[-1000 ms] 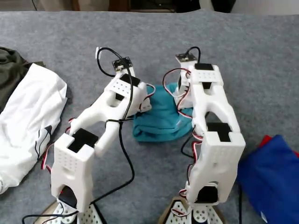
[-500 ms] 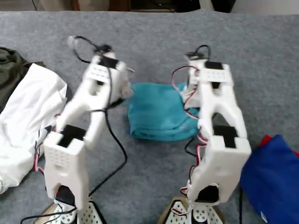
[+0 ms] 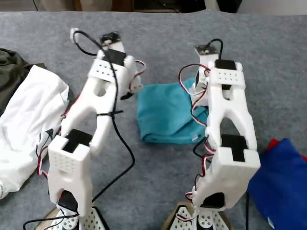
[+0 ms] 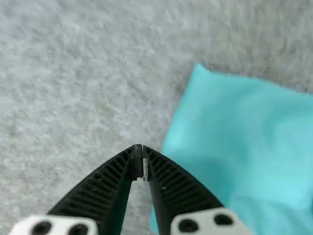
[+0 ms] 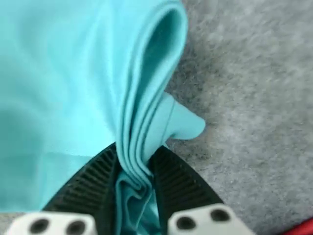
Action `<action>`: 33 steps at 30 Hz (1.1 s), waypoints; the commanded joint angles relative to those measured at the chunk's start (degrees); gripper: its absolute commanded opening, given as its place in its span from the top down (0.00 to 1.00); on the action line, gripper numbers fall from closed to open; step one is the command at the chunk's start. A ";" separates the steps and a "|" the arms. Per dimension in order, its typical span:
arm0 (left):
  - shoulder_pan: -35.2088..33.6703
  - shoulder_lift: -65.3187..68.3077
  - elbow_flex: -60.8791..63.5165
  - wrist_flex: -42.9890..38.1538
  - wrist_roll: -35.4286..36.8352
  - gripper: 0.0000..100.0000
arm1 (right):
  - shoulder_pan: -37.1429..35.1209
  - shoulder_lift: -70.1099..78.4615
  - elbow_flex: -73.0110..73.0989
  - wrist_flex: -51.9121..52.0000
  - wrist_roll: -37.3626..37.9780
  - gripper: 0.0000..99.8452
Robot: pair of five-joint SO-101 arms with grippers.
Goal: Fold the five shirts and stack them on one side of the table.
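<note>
- Two arms stand side by side at the table (image 3: 158, 43), with a teal shirt (image 3: 165, 115) between their front ends.
- The teal shirt lies folded into a rough rectangle near the middle of the grey table top.
- The right gripper (image 5: 136, 156) pinches the folded edge on the teal shirt's right side. Several layers of cloth bunch between its jaws, and one small corner pokes out beside them.
- The left gripper (image 4: 141, 159) has its jaws pressed together with nothing between them. It sits over bare grey surface just beside the teal shirt's left edge and holds no cloth. Whether its tip touches the table cannot be told.
- A white shirt (image 3: 29, 124) lies crumpled at the left edge of the table, well apart from the teal one.
- A dark green shirt (image 3: 12, 67) lies at the white shirt's far end, touching it and partly under it.
- A blue shirt (image 3: 278, 177) lies at the near right corner, with a bit of red cloth (image 3: 272, 143) showing at its far edge.
</note>
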 commanded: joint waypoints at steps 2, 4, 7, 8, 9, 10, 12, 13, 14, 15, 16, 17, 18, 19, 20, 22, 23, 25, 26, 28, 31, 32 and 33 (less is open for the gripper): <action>3.34 -2.77 -0.09 0.26 2.20 0.96 | 2.33 2.42 -0.84 -2.20 -0.44 0.99; 4.84 -2.77 1.32 0.09 2.73 0.88 | 2.51 3.12 -0.92 -2.29 0.00 0.99; 6.24 -2.77 4.13 -0.88 4.92 0.76 | 2.59 3.91 -0.57 -2.29 0.00 0.99; 6.33 -2.77 5.71 -2.37 4.92 0.75 | 2.59 4.18 -0.48 -2.29 0.00 0.99; 6.42 -2.77 7.47 -4.04 4.92 0.75 | 2.59 4.44 -0.48 -2.29 0.00 0.99; 6.42 -2.95 9.14 -5.54 4.66 0.75 | 2.59 4.70 -0.57 -2.29 0.00 0.99; 6.33 -2.95 11.87 -7.47 4.31 0.75 | 2.59 4.97 -0.57 -2.29 0.00 0.99; 6.33 -2.86 12.92 -8.09 4.31 0.75 | 2.59 5.05 -0.57 -2.29 0.00 0.99; 6.33 -2.86 13.98 -8.70 4.22 0.75 | 2.59 5.23 -0.57 -2.29 0.00 0.99; 6.33 -2.86 15.12 -9.49 4.22 0.75 | 2.59 5.41 -0.57 -2.29 0.00 0.99; 6.33 -2.86 16.18 -10.46 4.22 0.75 | 2.77 5.41 -0.57 -2.29 0.00 0.99; 6.24 -2.86 17.14 -11.43 4.22 0.76 | 2.86 5.49 -0.57 -2.37 0.00 0.99; 6.15 -2.86 17.93 -12.31 4.22 0.77 | 2.86 5.49 -0.48 -2.81 0.00 0.99; 6.15 -2.86 18.55 -13.10 4.22 0.79 | 2.95 5.49 -0.48 -3.08 0.00 0.99; 6.15 -2.86 19.08 -13.80 4.22 0.82 | 3.12 5.49 -0.48 -3.08 0.00 0.99; 6.15 -2.86 19.87 -15.30 4.22 0.86 | 3.12 5.49 -0.48 -3.08 0.09 0.99; 6.15 -2.86 20.22 -16.09 4.22 0.88 | 3.21 5.49 -0.48 -3.08 0.09 0.99; 6.24 -2.86 20.40 -17.41 4.31 0.92 | 3.21 5.49 -0.48 -3.08 0.09 0.99; 6.33 -2.86 20.40 -17.93 4.48 0.93 | 3.21 5.49 -0.48 -3.08 0.09 0.99; 6.42 -2.86 19.96 -18.29 4.48 0.96 | 3.21 5.49 -0.48 -2.99 0.09 0.99; 6.51 -2.95 18.81 -18.11 4.48 0.98 | 3.03 5.05 -0.66 -2.64 0.00 0.99; 6.51 -2.95 18.29 -17.93 4.48 0.98 | 3.03 4.88 -0.75 -2.64 -0.09 1.00; 6.42 -3.03 17.85 -17.93 4.48 0.98 | 2.86 4.62 -0.66 -2.73 -0.09 1.00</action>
